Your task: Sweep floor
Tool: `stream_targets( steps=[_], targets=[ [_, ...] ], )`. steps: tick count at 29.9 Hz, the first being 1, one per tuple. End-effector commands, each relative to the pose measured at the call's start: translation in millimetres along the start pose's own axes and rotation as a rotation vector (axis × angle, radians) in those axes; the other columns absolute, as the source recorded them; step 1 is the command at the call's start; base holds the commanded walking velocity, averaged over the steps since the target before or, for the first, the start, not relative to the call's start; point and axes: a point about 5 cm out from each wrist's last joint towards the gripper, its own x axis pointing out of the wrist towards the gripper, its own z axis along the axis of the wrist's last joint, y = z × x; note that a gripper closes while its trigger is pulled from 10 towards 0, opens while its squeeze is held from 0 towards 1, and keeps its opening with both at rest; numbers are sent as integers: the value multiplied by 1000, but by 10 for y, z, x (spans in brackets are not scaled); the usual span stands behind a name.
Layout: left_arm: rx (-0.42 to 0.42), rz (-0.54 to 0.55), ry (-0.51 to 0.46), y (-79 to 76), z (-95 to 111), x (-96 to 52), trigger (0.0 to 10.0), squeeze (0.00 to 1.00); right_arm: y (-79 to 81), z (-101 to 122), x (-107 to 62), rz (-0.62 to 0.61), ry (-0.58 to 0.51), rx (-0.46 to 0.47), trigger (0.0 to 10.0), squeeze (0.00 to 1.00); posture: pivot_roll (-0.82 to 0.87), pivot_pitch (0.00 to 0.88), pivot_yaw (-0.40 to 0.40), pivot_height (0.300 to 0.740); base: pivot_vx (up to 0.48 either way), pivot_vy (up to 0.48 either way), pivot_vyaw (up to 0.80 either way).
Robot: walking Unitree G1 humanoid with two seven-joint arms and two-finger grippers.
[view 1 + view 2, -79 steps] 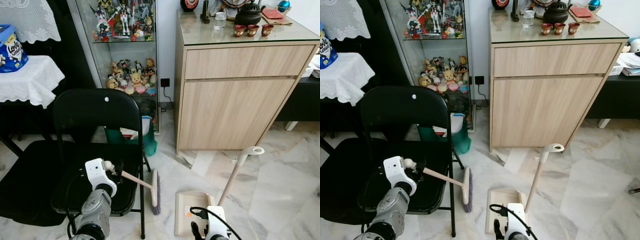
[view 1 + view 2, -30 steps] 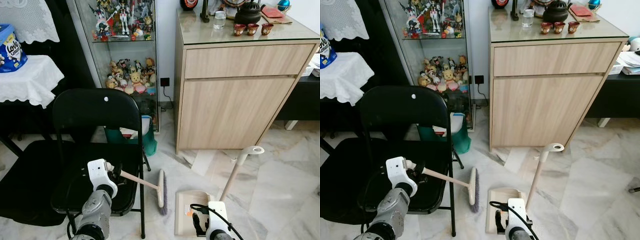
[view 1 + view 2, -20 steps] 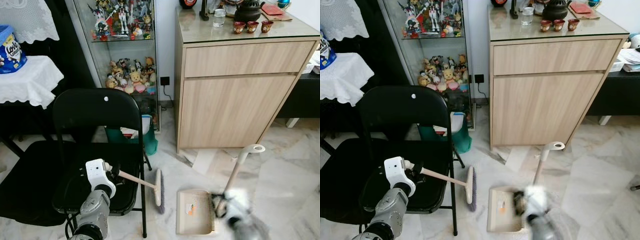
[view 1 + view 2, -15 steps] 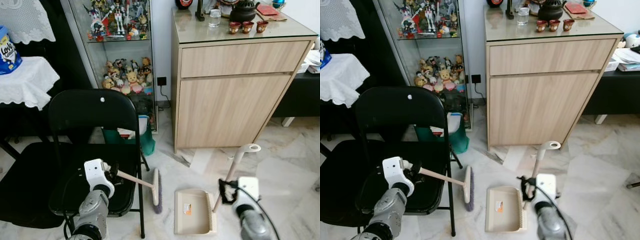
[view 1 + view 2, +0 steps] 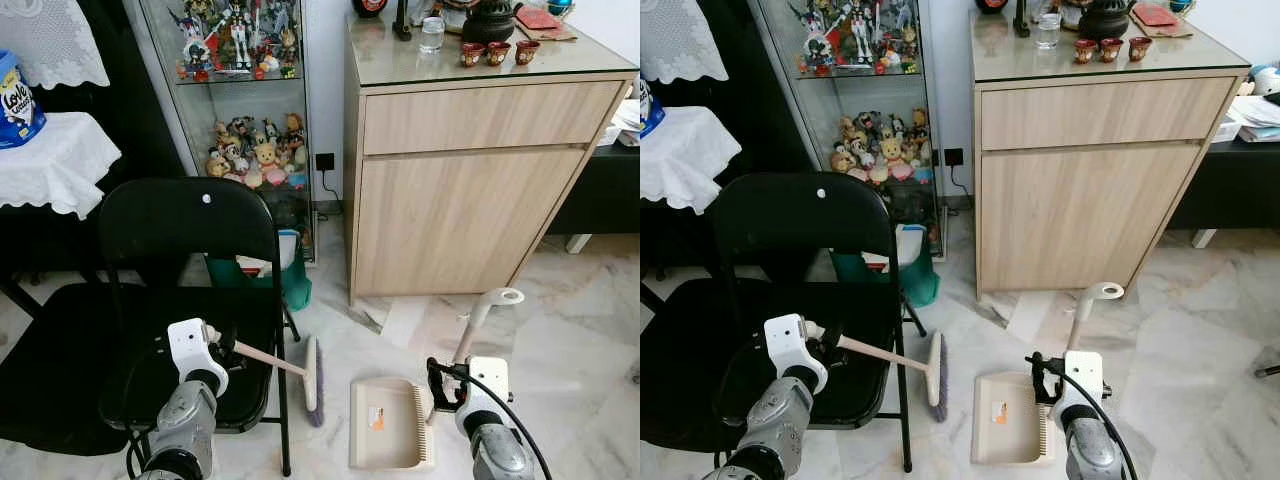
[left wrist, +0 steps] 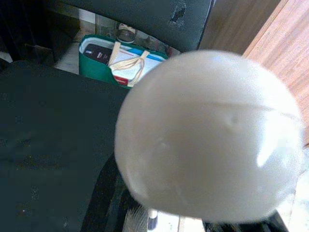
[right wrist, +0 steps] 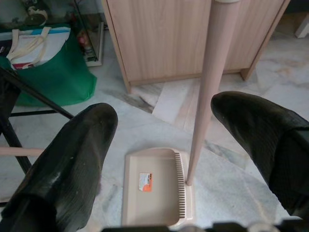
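Beige plastic makes up both cleaning tools on the marble floor (image 5: 580, 330): a short brush (image 5: 312, 366) and a dustpan (image 5: 385, 423) with an upright handle (image 5: 472, 328). The left gripper (image 5: 222, 345) is pinched on the end of the brush's stick, whose rounded knob looms large in the left wrist view, and it holds the stick out sideways over the seat of the black folding chair (image 5: 190, 290) so that the bristle head stands on the tiles just past the chair's front leg. That angle looks chosen to drag dirt across toward the dustpan, which lies flat just beside the brush head with its mouth turned that way.

The right gripper (image 7: 193, 145) hangs with its two black fingers (image 7: 72, 154) spread wide, one on each side of the dustpan handle and not touching it. It seems lined up to close on the handle, probably to steady or tilt the pan while the brush pushes in.

Behind the tools stand a wooden cabinet (image 5: 470, 190) and a glass case of figurines (image 5: 245, 90). A green bag (image 7: 48, 67) sits at the foot of the case. The chair legs crowd the brush's path, so a long stroke risks knocking them.
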Motion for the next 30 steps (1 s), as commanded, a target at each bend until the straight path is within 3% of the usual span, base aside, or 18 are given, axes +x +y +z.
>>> stream_targets(
  steps=[1,8,11,12,13,20,30],
  targets=[
    [25,-4,40,32,-76,-39,10000,0,1,41,-8,-8,-38,-17,10000,1000,-163,0,50,740,0,0,0],
    [26,-7,41,31,-82,-44,10000,0,6,56,-27,-27,-60,-25,10000,1000,-162,0,51,740,0,0,0],
    [28,-8,40,31,-81,-44,10000,0,-9,95,-34,-57,-88,-78,10000,1000,-161,0,52,740,0,0,0],
    [28,-8,40,31,-80,-44,10000,0,-26,115,-33,-76,-99,-93,10000,353,-161,0,53,740,0,0,0],
    [28,-8,38,32,-77,-42,10000,0,-65,163,-33,-120,-127,-107,10000,0,-161,0,53,740,0,0,0],
    [27,-4,31,34,-63,-37,10000,0,-25,348,-1,-105,-226,-150,10000,0,-160,0,54,740,0,0,0],
    [29,6,26,44,-55,-36,10000,0,-34,382,32,-147,-211,-99,10000,0,-162,0,58,740,0,0,0]
  ],
)
